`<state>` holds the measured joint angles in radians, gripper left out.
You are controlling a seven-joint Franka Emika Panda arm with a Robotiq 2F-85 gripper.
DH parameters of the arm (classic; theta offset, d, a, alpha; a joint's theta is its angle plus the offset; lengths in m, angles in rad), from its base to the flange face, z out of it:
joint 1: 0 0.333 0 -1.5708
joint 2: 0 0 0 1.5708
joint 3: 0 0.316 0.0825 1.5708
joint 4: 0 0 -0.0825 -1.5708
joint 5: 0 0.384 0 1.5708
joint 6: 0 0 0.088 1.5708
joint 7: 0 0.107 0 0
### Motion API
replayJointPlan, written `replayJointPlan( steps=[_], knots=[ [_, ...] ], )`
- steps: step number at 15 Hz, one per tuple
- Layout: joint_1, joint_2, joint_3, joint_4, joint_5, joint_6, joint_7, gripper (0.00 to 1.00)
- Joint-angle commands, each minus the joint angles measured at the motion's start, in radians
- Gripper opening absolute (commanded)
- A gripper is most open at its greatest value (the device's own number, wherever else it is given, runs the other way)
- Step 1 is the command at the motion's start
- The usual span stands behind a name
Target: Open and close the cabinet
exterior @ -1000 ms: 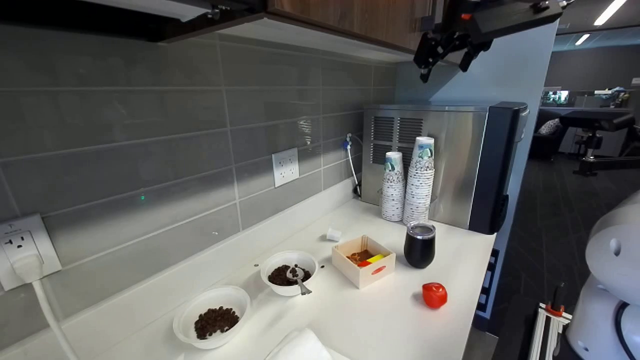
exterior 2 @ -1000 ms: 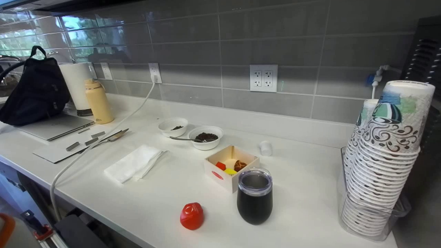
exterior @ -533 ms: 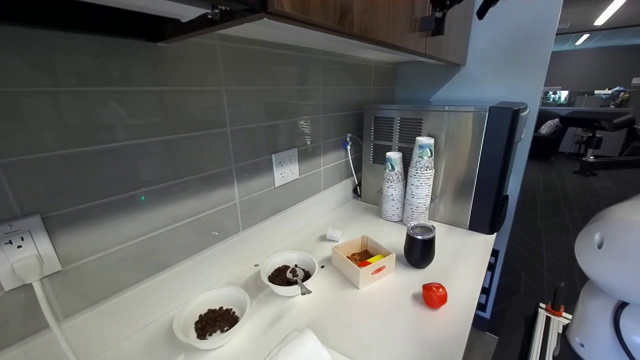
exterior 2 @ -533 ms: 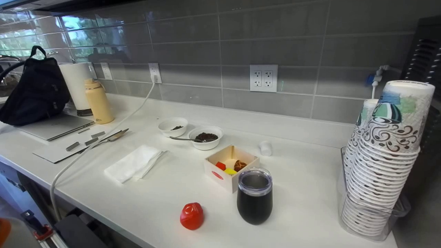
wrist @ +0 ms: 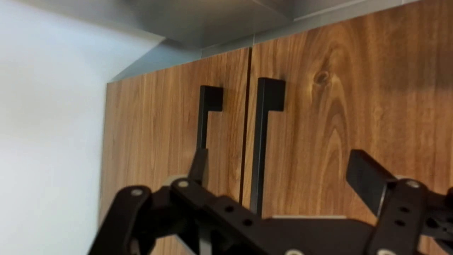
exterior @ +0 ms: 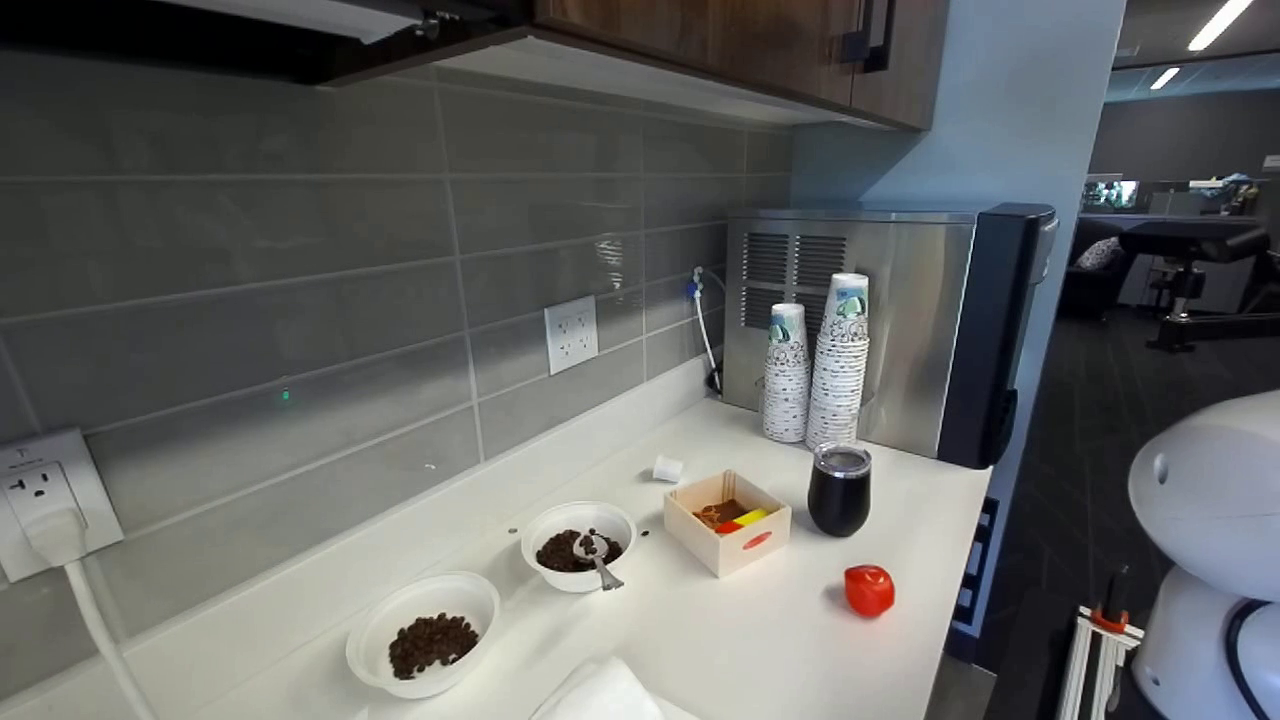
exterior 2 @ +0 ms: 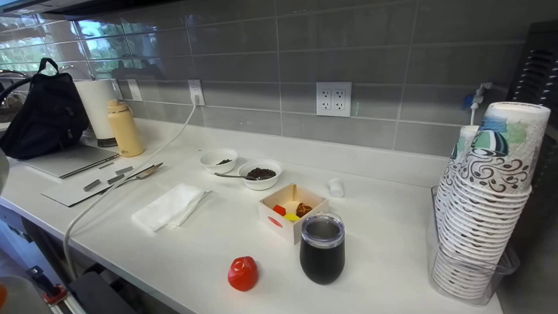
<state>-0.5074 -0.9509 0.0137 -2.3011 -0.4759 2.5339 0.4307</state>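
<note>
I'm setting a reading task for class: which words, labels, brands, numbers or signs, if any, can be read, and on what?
No words, numbers or brands can be read.
Red oval label on the wooden box: too small.
Yellow bottle: small mark, unreadable.
Wall socket: faint marking, too blurred.
Top cup: possible rim print, too small.

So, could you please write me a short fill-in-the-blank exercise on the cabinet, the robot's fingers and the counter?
1. In the wrist view, each of the two cabinet doors carries a black ____.
2. The fingers are not shut but ____.
3. Only one of the two white bowls holds a ____.
4. Beside the metal appliance stand two tall stacks of ____.

Missing words: handle; open; spoon; cups.
</note>
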Motion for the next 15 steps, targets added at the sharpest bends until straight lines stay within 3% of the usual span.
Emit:
replayJointPlan(
  steps=[1, 10, 15],
  knots=[
    [-0.066, 0.103, -0.007, 0.062, 0.011, 0.118, 0.000, 1.00],
    [-0.212, 0.240, 0.040, 0.128, 0.036, 0.257, 0.021, 1.00],
    [-0.352, 0.295, 0.126, 0.154, 0.031, 0.315, 0.098, 1.00]
  ],
)
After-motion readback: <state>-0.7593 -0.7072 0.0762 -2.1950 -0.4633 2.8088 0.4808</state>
